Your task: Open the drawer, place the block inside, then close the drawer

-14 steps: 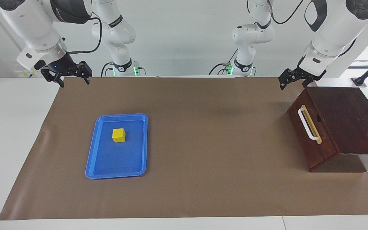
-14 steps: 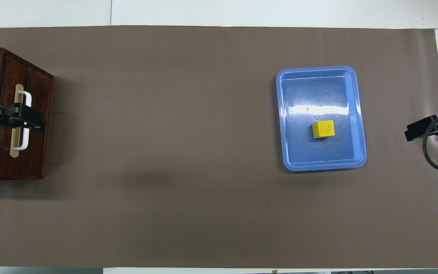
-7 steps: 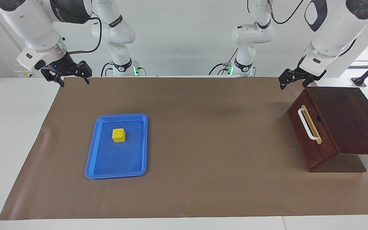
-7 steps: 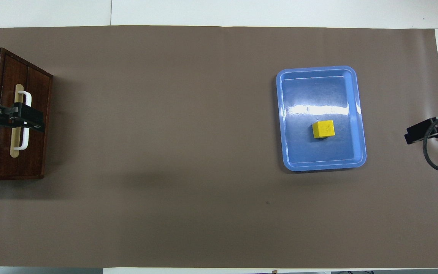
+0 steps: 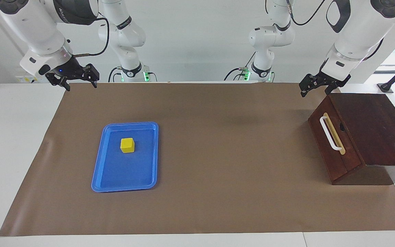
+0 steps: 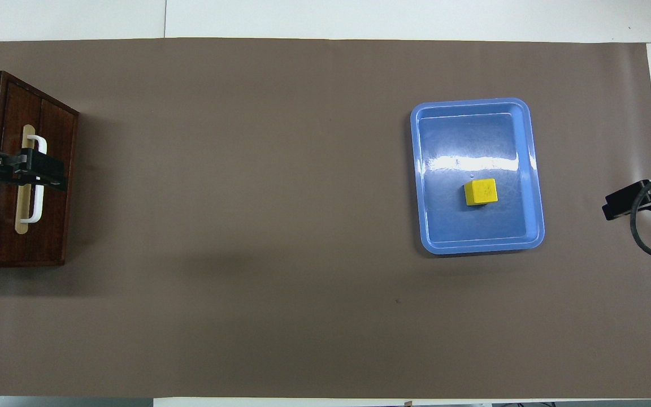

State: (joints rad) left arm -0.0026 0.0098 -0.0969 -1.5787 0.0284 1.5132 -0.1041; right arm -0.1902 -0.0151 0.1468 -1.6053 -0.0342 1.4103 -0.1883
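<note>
We're looking at a bench point(image 5: 218, 206) under brown paper: drawer point(image 5: 333, 144) sitting closed at the left arm's end, left end effector point(image 5: 315, 87) hovering spread above it, right end effector point(image 5: 72, 80) waiting spread, block point(image 5: 127, 145) sitting in the blue tray point(image 5: 115, 185). An off-centre grab is probably slipping off the white handle point(image 5: 330, 133).

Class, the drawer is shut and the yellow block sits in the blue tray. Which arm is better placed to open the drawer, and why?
Probably the left. The left gripper hangs by the drawer, above its white handle; the right gripper waits at the other end, nearer the block.
</note>
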